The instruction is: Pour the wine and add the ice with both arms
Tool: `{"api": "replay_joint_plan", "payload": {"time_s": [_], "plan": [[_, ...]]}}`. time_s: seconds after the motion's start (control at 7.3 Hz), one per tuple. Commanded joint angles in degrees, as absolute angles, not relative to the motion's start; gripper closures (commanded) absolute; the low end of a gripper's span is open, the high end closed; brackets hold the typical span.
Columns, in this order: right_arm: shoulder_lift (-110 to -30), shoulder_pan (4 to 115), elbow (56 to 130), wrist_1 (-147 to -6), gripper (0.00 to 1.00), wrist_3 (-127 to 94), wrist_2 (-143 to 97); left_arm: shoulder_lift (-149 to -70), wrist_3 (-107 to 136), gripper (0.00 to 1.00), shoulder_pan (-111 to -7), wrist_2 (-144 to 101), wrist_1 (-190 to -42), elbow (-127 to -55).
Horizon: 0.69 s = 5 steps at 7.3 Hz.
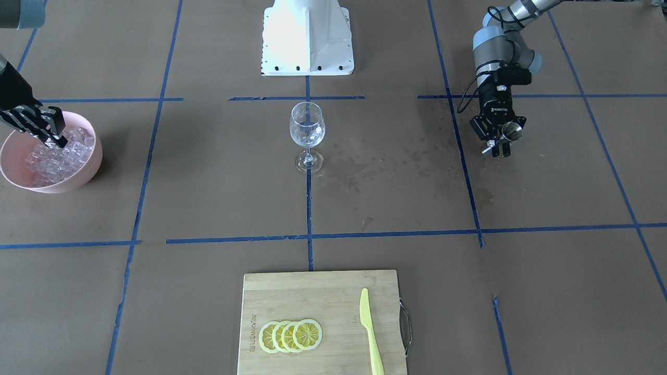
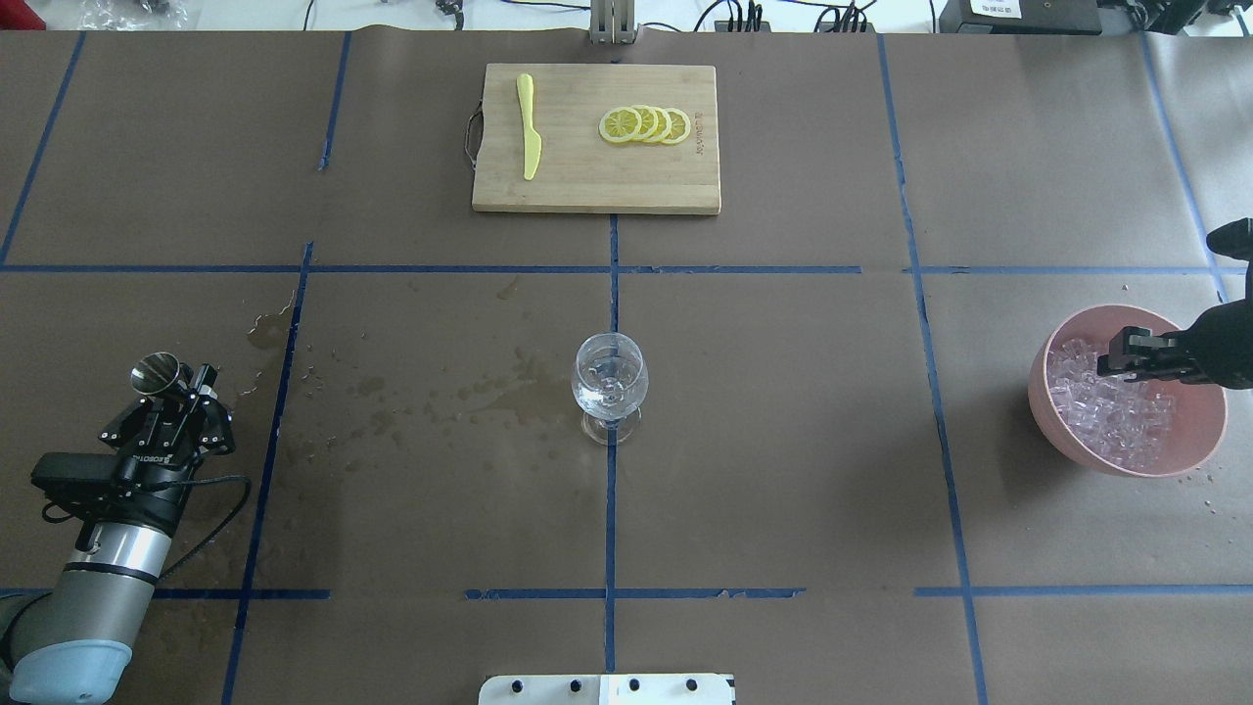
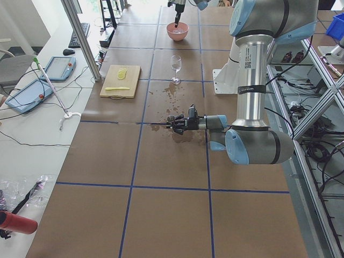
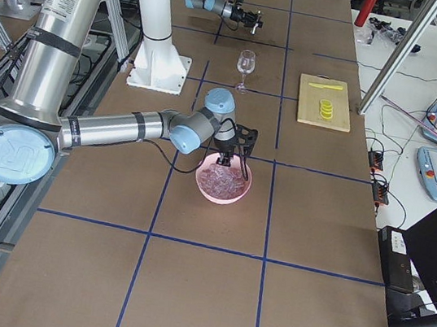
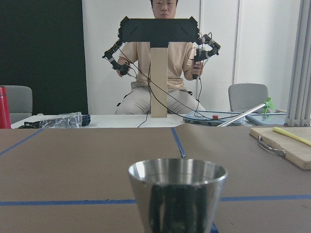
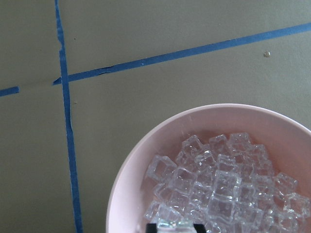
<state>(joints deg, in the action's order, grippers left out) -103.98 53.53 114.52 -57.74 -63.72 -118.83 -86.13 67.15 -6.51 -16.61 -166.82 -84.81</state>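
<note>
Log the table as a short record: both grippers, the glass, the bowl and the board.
left gripper: shut on an upright metal cup
right gripper: fingertips above the ice in the pink bowl; grip unclear
wine glass: upright, table centre, no ice visible
cutting board: lemon slices, yellow knife
table: wet patches beside the wine glass

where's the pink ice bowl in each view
front-facing: pink bowl at left edge
overhead: pink bowl at right
exterior left: pink bowl far, top centre
exterior right: pink bowl at centre
left wrist: not in it
right wrist: pink bowl bottom right
landmark: wine glass, mid-table in the four exterior views
</note>
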Motion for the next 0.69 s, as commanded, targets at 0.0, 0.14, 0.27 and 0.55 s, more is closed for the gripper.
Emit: {"api": "replay_joint_plan", "payload": {"time_s": [0.0,0.14,0.27,0.55], "plan": [[-104.0,53.5,114.5,-57.7,1.0,-63.7,-118.8,-86.1,67.1,0.65,-6.2,-16.6,-166.8,-84.7],[-104.0,53.5,114.5,-57.7,1.0,-63.7,-118.8,-86.1,67.1,0.65,-6.2,-16.7,-166.8,-84.7],[-104.0,53.5,114.5,-57.7,1.0,-63.7,-118.8,-86.1,67.1,0.65,-6.2,-17.0,-166.8,-84.7],[-104.0,53.5,114.5,-57.7,1.0,-63.7,-118.8,-86.1,67.2,0.6,-6.2,-17.1,-166.8,-84.7]]}}
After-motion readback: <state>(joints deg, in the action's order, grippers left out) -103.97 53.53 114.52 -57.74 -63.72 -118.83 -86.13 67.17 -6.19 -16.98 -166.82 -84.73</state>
